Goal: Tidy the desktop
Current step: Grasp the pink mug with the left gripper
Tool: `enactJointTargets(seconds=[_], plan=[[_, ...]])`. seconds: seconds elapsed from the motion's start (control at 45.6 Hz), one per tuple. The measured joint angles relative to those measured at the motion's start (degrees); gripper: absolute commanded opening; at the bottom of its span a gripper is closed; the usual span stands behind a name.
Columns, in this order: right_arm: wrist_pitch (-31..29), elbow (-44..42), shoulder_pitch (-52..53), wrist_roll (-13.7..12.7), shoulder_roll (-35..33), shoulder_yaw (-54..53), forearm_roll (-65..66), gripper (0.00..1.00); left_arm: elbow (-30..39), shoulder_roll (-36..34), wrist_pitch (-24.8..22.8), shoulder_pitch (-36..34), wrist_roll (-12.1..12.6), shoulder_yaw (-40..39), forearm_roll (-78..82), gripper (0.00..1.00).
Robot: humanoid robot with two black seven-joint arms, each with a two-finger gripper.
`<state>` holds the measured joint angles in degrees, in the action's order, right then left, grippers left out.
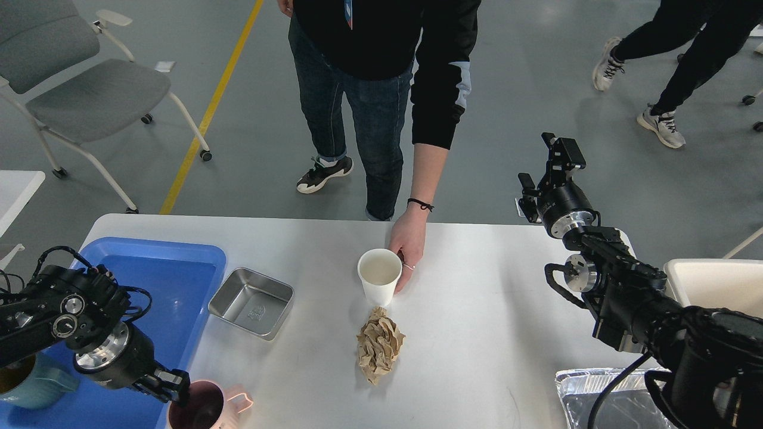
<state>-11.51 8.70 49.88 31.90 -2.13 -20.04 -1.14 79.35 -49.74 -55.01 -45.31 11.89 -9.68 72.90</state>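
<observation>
- Head view: the white counter [506, 310] fills the lower frame, carrying a paper cup [380, 276] held by a bystander's hand [407, 247], crumpled brown paper [379, 344] and a steel pan [252, 302].
- Lower left, the left hand [174, 388] sits at a pink mug [205, 408]; its grip cannot be told.
- Upper right, the right hand [547, 164] hovers released, empty.
- Smooth and faintly glossy, the counter likely lets light litter slide; items look best pinched from above.

Grey floor [536, 71] with yellow line [205, 116]; grey wheeled chair [77, 89] far left.
</observation>
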Motion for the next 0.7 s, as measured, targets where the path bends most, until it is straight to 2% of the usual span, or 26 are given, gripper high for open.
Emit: enactJointTargets(seconds=[0.022,0.088,0.132,0.307,0.527,0.702], plan=[[0.0,0.0,0.0,0.0,0.0,0.0,0.0,1.00,0.0,0.0,0.0,0.0,0.0,0.0,0.1,0.10],[0.0,0.0,-0.1,0.0,0.0,0.0,0.0,1.00,0.0,-0.1,0.0,0.0,0.2,0.0,0.4,0.07],[0.0,0.0,-0.1,0.0,0.0,0.0,0.0,1.00,0.0,-0.1,0.0,-0.1,0.4,-0.1,0.4,0.00],[0.0,0.0,-0.1,0.0,0.0,0.0,0.0,1.00,-0.1,0.1,0.0,-0.8,0.5,-0.1,2.5,0.00],[0.0,0.0,-0.2,0.0,0.0,0.0,0.0,1.00,-0.6,0.1,0.0,-0.8,-0.4,-0.2,6.0,0.00],[0.0,0.0,-0.3,0.0,0.0,0.0,0.0,1.00,-0.7,0.1,1.5,-1.4,-0.4,-0.5,6.3,0.00]])
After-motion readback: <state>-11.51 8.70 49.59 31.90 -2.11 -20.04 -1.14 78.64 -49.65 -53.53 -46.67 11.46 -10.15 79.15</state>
